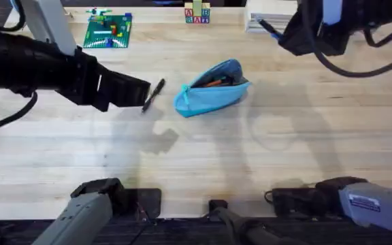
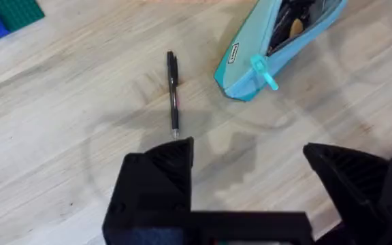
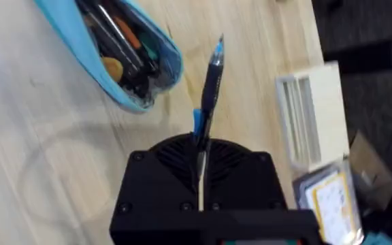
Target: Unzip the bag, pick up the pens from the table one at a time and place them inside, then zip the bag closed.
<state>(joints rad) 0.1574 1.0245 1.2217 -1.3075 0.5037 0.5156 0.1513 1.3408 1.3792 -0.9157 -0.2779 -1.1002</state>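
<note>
- Lying unzipped on the table (image 1: 264, 150), the bag (image 1: 209, 92), pens and oddments showing inside.
- Hovering fingers-apart beside the black pen (image 2: 173, 92) on the wood, the left gripper (image 2: 250, 170).
- Clamping a bluish pen (image 3: 208, 102) above the table, the right gripper (image 3: 201, 160).

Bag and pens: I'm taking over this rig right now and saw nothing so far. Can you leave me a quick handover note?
Left gripper: jaws open, empty, hovering just short of the black pen lying on the table beside the bag.
Right gripper: jaws shut on the blue-clipped pen, raised near the bag's open mouth.
Done: bag is unzipped, teal pull tab at its end; items already inside.
Left: drop in the held pen, pick up and add the black pen, zip closed.
</note>
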